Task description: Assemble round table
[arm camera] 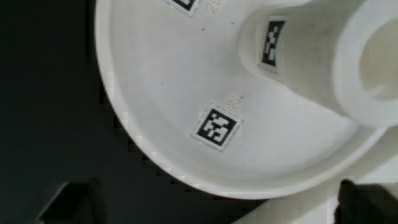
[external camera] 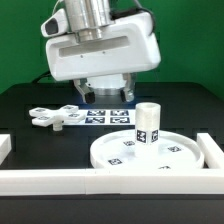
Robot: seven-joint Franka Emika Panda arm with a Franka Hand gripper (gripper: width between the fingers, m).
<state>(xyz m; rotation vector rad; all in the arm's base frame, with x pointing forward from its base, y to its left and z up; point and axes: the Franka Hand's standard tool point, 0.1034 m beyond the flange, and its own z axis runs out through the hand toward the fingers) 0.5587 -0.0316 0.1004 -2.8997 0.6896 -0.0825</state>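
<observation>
Tool point(arm camera: 222, 207) jaws stand spread wide and hold nothing; the dark fingertips point(arm camera: 79, 204) show far apart in the wrist view, with the rim of the round disc point(external camera: 150, 153) below and between them. In the exterior view the tool hangs above the worktop point(external camera: 30, 95), higher than the disc and toward the exterior view's left of it, not touching it. The disc lies flat, white and glossy, with small black-and-white square tags scattered over its face. The short cylindrical leg point(external camera: 148, 122) stands upright on it, at about the centre, also white and carrying tags on its side. Just beside the disc run the white border rails point(external camera: 60, 180), along the near edge and at the exterior view's right. The marker board point(external camera: 105, 114) lies behind the tool. Further toward the exterior view's left, well apart from the disc, the four-lobed cross base point(external camera: 55, 117) stands raised on its short stem on the black worktop.
</observation>
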